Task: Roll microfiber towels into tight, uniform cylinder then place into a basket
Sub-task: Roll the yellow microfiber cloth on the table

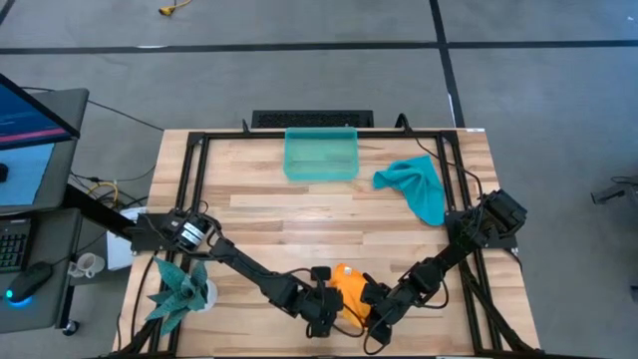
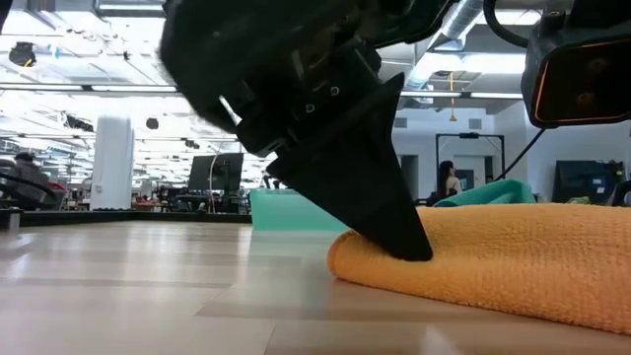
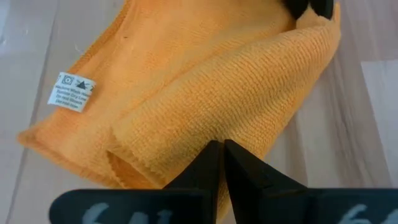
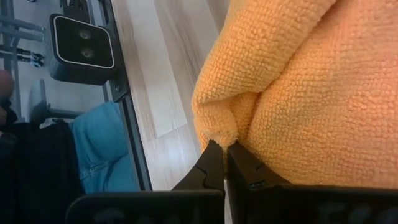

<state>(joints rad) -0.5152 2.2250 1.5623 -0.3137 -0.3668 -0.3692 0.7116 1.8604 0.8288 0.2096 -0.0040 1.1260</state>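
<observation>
The orange towel [image 1: 351, 289] lies bunched at the near edge of the surface [image 1: 299, 214], between my two arms. It is folded over on itself, so I think I am partway through rolling it. It is not yet a neat tube.

My left gripper [image 3: 222, 149] has its jaws together, pressing on top of the orange towel. I press there so the cloth does not slide away while I turn it. My right gripper [image 4: 225, 148] has its jaws together too, clamped on a little corner of the same towel at the other side. With one gripper pressing and the other gripping, I can keep the cloth tight and even as it rolls.

The blue towel [image 1: 417, 185] lies crumpled far back on the right, well apart from my arms. It waits its turn. The basket [image 1: 321, 155] sits at the far edge, just beside the blue towel, with nothing I can see inside. A small white tag [image 3: 71, 91] shows on the orange towel.
</observation>
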